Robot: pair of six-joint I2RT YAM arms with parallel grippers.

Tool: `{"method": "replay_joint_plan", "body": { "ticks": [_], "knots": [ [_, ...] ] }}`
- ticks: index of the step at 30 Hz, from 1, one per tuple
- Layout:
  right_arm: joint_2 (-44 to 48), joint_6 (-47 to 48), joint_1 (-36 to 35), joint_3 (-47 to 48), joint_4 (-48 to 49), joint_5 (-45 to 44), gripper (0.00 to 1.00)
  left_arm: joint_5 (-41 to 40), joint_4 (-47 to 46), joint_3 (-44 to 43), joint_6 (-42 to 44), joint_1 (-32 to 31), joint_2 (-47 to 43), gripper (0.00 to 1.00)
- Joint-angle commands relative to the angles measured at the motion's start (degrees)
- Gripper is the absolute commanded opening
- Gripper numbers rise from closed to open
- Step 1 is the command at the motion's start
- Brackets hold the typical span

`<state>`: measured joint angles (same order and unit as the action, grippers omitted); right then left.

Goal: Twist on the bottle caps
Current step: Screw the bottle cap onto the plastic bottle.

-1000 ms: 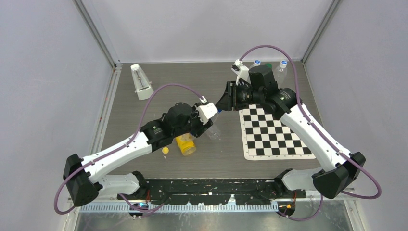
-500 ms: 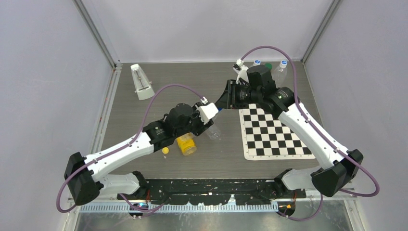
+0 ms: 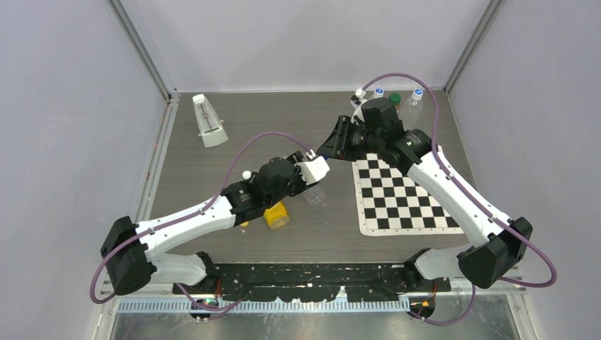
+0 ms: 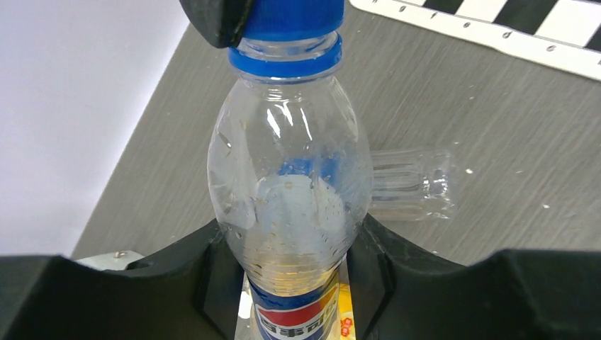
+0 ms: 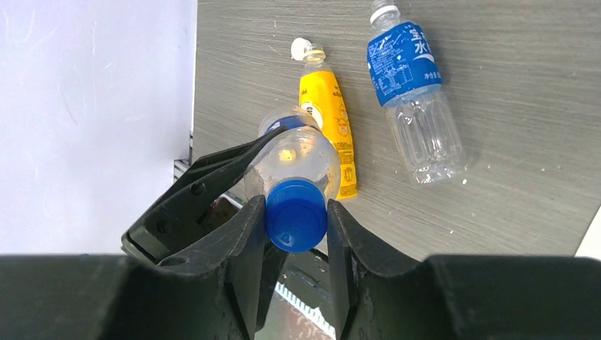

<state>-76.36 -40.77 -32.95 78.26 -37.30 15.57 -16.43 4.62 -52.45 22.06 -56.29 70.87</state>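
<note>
My left tool [image 4: 294,258] is clenched around the fat lower part of a clear plastic bottle [image 4: 290,170]. The bottle's neck points toward my right tool [image 5: 295,212].

The right tool's two fingers [image 5: 241,241] squeeze a small round blue plastic cap [image 4: 294,15], one finger on each side. The cap sits on the bottle's neck, just above a blue ring. I cannot tell how tight the cap is.

Under them is the grey wooden surface [image 3: 184,163]. A yellow plastic bottle [image 5: 327,120] lies on it with its mouth open. A small pale round cap [image 5: 301,48] lies just beside that mouth. A second see-through bottle with a big blue label [image 5: 411,85] lies near the yellow one. A black and white checked mat [image 3: 404,195] lies flat under my right arm.
</note>
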Motion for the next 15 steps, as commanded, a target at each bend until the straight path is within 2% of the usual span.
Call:
{"method": "replay_joint_plan", "body": {
  "ticks": [1, 6, 8, 10, 11, 12, 13, 15],
  "knots": [
    [-1.45, -8.01, -2.72, -3.19, -2.44, 3.35, 0.00, -2.36, -29.26, -0.83, 7.55, -3.58, -1.00, 0.00],
    [-0.66, -14.34, -2.70, -5.14, 0.52, 2.68, 0.02, -3.75, -33.67, 1.81, 11.52, -4.84, -0.94, 0.00],
    [0.01, -16.31, -2.63, -6.15, 2.43, 2.62, 0.10, -4.19, -33.73, 2.30, 11.85, -4.93, -0.98, 0.00],
    [1.09, -17.28, -2.64, -6.66, 4.00, 2.05, 0.20, -5.20, -33.04, 2.60, 11.33, -4.97, -0.94, 0.00],
    [1.37, -17.31, -2.65, -6.55, 4.52, 0.92, 0.32, -5.80, -31.96, 2.61, 10.66, -4.96, -0.93, 0.00],
    [2.02, -17.10, -2.60, -6.28, 4.65, 0.27, 0.38, -6.22, -30.77, 2.68, 10.06, -4.87, -1.02, 0.00],
    [2.27, -16.21, -2.42, -5.44, 4.66, -0.93, 0.50, -6.47, -29.74, 2.82, 9.53, -4.83, -1.18, 0.00],
    [2.69, -14.79, -2.01, -3.90, 3.98, -1.84, 0.63, -7.02, -27.53, 3.17, 8.08, -4.79, -1.47, 0.00]
  ]
}}
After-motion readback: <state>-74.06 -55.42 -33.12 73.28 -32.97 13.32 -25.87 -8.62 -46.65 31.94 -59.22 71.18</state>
